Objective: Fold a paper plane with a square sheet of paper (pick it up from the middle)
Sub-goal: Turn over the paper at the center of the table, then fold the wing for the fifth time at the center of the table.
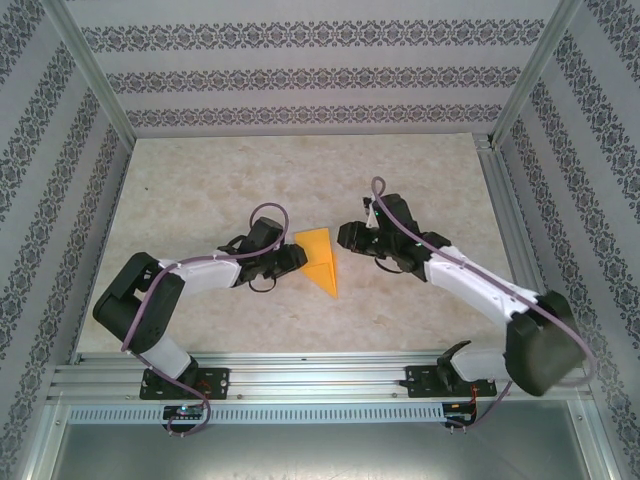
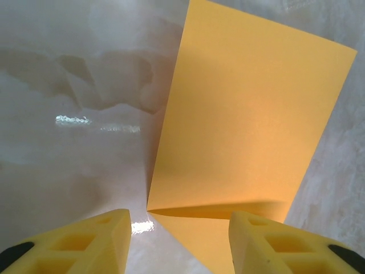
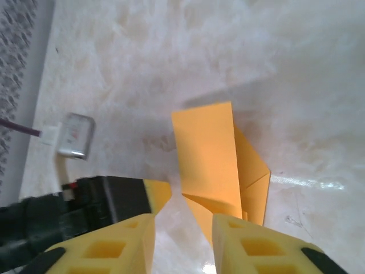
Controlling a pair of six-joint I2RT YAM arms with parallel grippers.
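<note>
The orange-yellow sheet of paper (image 1: 320, 258) lies mid-table, folded to a point at its near end, with one flap standing up off the surface. My left gripper (image 1: 297, 258) sits just left of it and my right gripper (image 1: 343, 237) just right of it. In the left wrist view the paper (image 2: 245, 125) rises ahead of the open left gripper (image 2: 179, 240), whose yellow fingers hold nothing. In the right wrist view the folded paper (image 3: 208, 154) lies ahead of the open right gripper (image 3: 182, 240), free of its pads. The left gripper's fingertip (image 3: 157, 194) shows there beside the paper.
An aluminium rail (image 1: 320, 375) runs along the near edge, carrying both arm bases. Patterned walls and metal posts (image 1: 490, 150) enclose the marbled tabletop (image 1: 300, 180), which has free room at the back. A small silver connector (image 3: 74, 136) hangs by the left arm.
</note>
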